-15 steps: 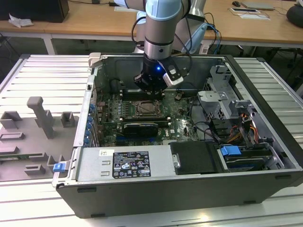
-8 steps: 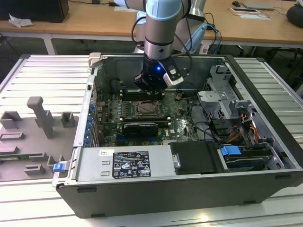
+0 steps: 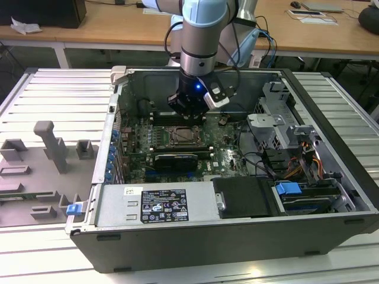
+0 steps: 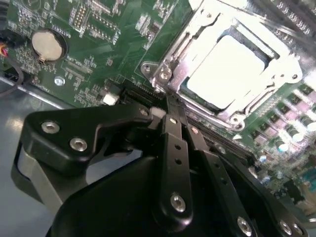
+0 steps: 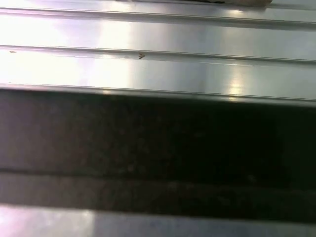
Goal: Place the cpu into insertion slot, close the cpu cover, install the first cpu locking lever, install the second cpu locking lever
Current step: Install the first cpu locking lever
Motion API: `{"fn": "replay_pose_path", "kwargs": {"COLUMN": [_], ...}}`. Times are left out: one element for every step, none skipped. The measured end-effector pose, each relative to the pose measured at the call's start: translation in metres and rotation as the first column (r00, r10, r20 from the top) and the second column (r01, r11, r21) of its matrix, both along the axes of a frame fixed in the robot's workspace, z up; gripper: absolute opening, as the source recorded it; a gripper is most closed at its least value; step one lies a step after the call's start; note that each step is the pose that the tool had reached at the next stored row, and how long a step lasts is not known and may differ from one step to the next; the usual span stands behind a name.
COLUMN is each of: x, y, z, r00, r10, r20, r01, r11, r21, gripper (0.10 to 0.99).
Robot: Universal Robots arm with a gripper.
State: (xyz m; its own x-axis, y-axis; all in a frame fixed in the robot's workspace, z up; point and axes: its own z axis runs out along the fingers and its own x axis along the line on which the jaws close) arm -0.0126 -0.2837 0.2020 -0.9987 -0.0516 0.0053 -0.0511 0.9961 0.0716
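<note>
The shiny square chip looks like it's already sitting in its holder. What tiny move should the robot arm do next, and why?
Probably nudge down and press on the lever by the socket. In the second wrist view the cpu lies in the insertion slot with the cpu cover framing it, and the gripper sits shut right at the socket's edge.

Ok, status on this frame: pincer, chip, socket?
Black pincer shut, empty, tips at socket edge. Pale silver square cpu seated in silver-rimmed insertion slot. Silver frame cover down over it. Nothing blocking.
</note>
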Motion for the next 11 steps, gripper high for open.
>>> {"fn": "replay_pose_path", "kwargs": {"x": [-0.0001, -0.0001, -0.0001, -0.0001, -0.0001, -0.0001, -0.0001, -0.0001, 0.0, -0.0001, -0.0001], "y": [-0.0002, -0.0002, -0.0002, -0.0002, -0.0002, -0.0002, -0.0002, -0.0002, -0.0005, -0.0035, -0.0063], "z": [-0.0002, -0.0006, -0.0006, 0.0007, 0.004, 0.0095, 0.0136, 0.015, 0.0151, 0.0151, 0.0151], "r00": [1.0, 1.0, 1.0, 1.0, 1.0, 1.0, 1.0, 1.0, 1.0, 1.0, 1.0], "r10": [0.0, 0.0, 0.0, 0.0, 0.0, 0.0, 0.0, 0.0, 0.0, 0.0, 0.0], "r20": [-0.0005, -0.0006, -0.0008, -0.0008, -0.0009, -0.001, -0.0011, -0.0011, -0.0011, -0.0012, -0.0012], "r01": [0.0, 0.0, 0.0, 0.0, 0.0, 0.0, 0.0, 0.0, 0.0, 0.0, 0.0], "r11": [1.0, 1.0, 1.0, 1.0, 1.0, 1.0, 1.0, 1.0, 1.0, 1.0, 1.0], "r21": [-0.001, -0.001, -0.001, -0.001, -0.001, -0.001, -0.001, -0.001, -0.001, 0.0, 0.0], "gripper": [0.106, 0.106, 0.106, 0.106, 0.106, 0.106, 0.106, 0.106, 0.106, 0.106, 0.106]}}
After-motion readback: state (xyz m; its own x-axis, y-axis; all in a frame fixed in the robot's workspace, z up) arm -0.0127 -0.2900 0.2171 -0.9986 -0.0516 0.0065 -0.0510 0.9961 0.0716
